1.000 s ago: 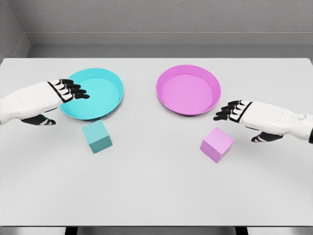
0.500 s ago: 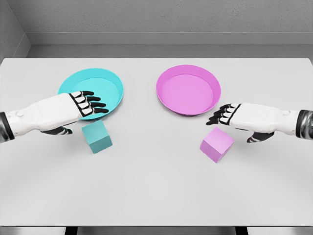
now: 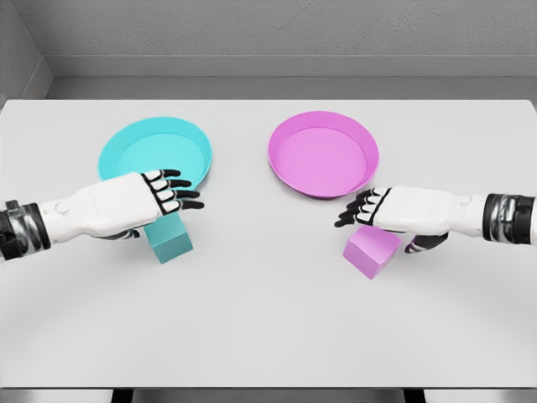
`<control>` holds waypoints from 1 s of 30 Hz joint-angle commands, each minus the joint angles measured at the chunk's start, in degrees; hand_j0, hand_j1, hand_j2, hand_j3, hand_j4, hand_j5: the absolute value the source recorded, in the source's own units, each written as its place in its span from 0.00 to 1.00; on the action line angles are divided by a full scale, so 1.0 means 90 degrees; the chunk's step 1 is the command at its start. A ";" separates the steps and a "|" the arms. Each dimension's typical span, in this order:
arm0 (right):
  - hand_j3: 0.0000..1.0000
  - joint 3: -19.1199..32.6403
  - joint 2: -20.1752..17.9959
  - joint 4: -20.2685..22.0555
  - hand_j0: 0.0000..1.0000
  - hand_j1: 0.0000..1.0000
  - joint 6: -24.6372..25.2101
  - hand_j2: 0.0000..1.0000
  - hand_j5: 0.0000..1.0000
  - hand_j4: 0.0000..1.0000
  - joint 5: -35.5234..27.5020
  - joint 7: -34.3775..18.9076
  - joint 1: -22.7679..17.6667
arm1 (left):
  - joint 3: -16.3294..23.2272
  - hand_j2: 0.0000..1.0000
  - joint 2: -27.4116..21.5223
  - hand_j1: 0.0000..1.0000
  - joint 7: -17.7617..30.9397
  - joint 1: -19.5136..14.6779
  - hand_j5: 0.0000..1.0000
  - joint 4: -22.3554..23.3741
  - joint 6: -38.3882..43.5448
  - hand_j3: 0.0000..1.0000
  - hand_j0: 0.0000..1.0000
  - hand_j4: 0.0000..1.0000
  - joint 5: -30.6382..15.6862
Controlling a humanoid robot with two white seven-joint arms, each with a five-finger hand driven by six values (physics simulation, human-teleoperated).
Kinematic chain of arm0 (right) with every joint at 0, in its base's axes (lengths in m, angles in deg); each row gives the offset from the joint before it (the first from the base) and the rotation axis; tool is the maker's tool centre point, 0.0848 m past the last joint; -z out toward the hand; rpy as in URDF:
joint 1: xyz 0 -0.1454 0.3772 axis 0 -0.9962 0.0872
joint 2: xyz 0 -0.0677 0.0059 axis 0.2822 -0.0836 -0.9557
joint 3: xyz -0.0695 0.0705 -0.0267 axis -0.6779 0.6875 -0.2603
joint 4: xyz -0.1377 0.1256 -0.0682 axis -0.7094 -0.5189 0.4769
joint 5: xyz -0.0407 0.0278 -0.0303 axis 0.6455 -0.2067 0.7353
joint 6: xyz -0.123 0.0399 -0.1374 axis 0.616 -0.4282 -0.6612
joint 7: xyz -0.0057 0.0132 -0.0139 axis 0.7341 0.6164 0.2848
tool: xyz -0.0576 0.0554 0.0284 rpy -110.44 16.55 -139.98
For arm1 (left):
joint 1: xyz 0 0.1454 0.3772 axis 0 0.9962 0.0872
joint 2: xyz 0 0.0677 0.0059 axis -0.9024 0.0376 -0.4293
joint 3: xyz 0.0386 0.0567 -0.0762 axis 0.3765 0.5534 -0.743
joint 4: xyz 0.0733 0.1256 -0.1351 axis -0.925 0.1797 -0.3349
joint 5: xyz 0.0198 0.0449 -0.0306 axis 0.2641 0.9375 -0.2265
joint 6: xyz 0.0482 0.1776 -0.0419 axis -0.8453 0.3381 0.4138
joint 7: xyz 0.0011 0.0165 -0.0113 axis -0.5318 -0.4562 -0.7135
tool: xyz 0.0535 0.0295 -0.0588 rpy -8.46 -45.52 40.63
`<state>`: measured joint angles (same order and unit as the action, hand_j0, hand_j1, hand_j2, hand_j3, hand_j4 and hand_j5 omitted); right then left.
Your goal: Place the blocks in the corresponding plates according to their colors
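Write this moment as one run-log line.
left hand: open over teal block | right hand: open over pink block | plates: empty

plates (image 3: 156, 151) behind blocks (image 3: 172, 243), on table (image 3: 268, 327)

Simulated test cell: bare white table (image 3: 268, 336), plain grey walls (image 3: 277, 29), flat render look.

Both arms wear smooth white shells, each banded near the picture's edge by a dark grey, ribbed ring (a joint collar, by the look of it). The left hand (image 3: 155, 197) and right hand (image 3: 375, 210) have white backs, white-plated knuckles and black fingers and thumbs.
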<state>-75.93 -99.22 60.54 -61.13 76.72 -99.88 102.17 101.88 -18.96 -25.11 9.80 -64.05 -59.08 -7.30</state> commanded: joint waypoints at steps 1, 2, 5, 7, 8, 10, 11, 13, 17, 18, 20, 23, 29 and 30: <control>1.00 -0.0077 -0.0005 -0.0008 1.00 1.00 0.0012 1.00 1.00 1.00 -0.0021 0.0010 0.0000 | 0.0014 1.00 0.0018 1.00 -0.0003 0.0000 1.00 -0.0012 0.0010 1.00 1.00 1.00 0.0080; 1.00 -0.0087 -0.0005 -0.0018 1.00 1.00 0.0012 1.00 1.00 1.00 -0.0021 0.0010 0.0000 | 0.0014 1.00 0.0018 1.00 -0.0003 0.0000 1.00 -0.0012 0.0010 1.00 1.00 1.00 0.0149; 1.00 -0.0175 -0.0005 -0.0028 1.00 1.00 0.0012 1.00 1.00 1.00 -0.0021 0.0010 -0.0020 | 0.0014 1.00 0.0028 1.00 -0.0003 0.0020 1.00 -0.0012 0.0010 1.00 1.00 1.00 0.0451; 1.00 -0.0234 -0.0005 -0.0076 1.00 1.00 0.0012 1.00 1.00 1.00 -0.0021 0.0010 -0.0020 | 0.0014 1.00 0.0038 1.00 0.0006 0.0029 1.00 -0.0012 0.0010 1.00 1.00 1.00 0.0520; 1.00 -0.0243 -0.0005 -0.0106 1.00 1.00 0.0012 1.00 1.00 1.00 -0.0021 0.0010 -0.0029 | 0.0014 1.00 0.0038 1.00 0.0006 0.0029 1.00 -0.0012 0.0010 1.00 1.00 1.00 0.0578; 1.00 -0.0263 -0.0005 -0.0106 1.00 1.00 0.0012 1.00 1.00 1.00 -0.0021 0.0010 -0.0029 | 0.0024 1.00 0.0077 1.00 0.0006 0.0039 1.00 -0.0012 0.0010 1.00 1.00 1.00 0.0657; 1.00 -0.0263 -0.0005 -0.0106 1.00 1.00 0.0012 1.00 1.00 1.00 -0.0021 0.0010 -0.0029 | 0.0053 1.00 0.0214 1.00 0.0006 0.0039 1.00 -0.0012 0.0010 1.00 1.00 1.00 0.0657; 1.00 -0.0302 -0.0005 -0.0106 1.00 1.00 0.0012 1.00 1.00 1.00 -0.0021 0.0010 -0.0029 | 0.0063 1.00 0.0253 1.00 0.0006 0.0049 1.00 -0.0012 0.0010 1.00 1.00 1.00 0.0705; 1.00 -0.0321 -0.0005 -0.0106 1.00 1.00 0.0012 1.00 1.00 1.00 -0.0011 0.0010 -0.0029 | 0.0132 1.00 0.0263 1.00 0.0006 0.0068 1.00 -0.0012 0.0010 1.00 1.00 1.00 0.0871; 0.96 -0.0321 -0.0005 -0.0106 0.96 0.96 0.0012 0.96 0.96 0.96 -0.0001 0.0000 -0.0020 | 0.0132 1.00 0.0263 1.00 0.0006 0.0078 1.00 -0.0012 0.0010 1.00 1.00 1.00 0.0940; 0.83 -0.0321 -0.0005 -0.0106 0.83 0.83 0.0012 0.83 0.83 0.83 0.0018 0.0000 -0.0020 | 0.0171 1.00 0.0263 1.00 0.0006 0.0078 1.00 -0.0012 0.0010 1.00 1.00 1.00 0.1018; 0.82 -0.0321 -0.0005 -0.0106 0.82 0.82 0.0012 0.82 0.82 0.82 0.0018 0.0000 -0.0020 | 0.0200 1.00 0.0263 1.00 0.0006 0.0098 1.00 -0.0012 0.0010 1.00 1.00 1.00 0.1213; 0.77 -0.0331 -0.0005 -0.0106 0.77 0.77 0.0012 0.77 0.77 0.77 0.0028 0.0000 -0.0029 | 0.0210 1.00 0.0263 1.00 0.0006 0.0117 1.00 -0.0012 0.0010 1.00 1.00 1.00 0.1233; 0.74 -0.0331 -0.0005 -0.0106 0.74 0.74 0.0012 0.74 0.74 0.74 0.0028 0.0000 -0.0029 | 0.0239 1.00 0.0263 1.00 0.0006 0.0117 1.00 -0.0012 0.0010 1.00 1.00 1.00 0.1233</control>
<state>-78.86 -99.22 59.58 -60.98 76.95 -99.75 101.91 103.86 -16.53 -25.03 10.85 -64.16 -59.07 3.94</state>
